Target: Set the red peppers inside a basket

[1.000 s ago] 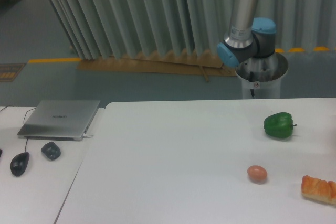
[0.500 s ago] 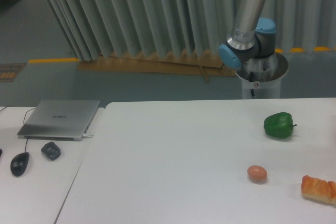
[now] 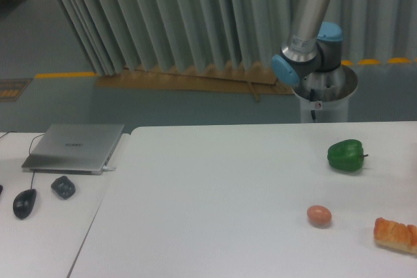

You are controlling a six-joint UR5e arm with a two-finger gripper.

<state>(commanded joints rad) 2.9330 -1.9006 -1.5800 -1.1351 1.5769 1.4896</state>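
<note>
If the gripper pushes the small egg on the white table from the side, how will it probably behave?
The egg looks smooth and rounded, so it would probably roll rather than slide, likely in a curve. It lies free on the flat white table with nothing touching it, so little would stop it. Its surface may be slippery; whether it is fragile cannot be told.

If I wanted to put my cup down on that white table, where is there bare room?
The widest bare stretch runs from the table's left edge, beside the laptop, across to the egg and green pepper. The back strip by the far edge is bare too. It is crowded on the right, where pepper, egg and an orange food piece cluster.
</note>
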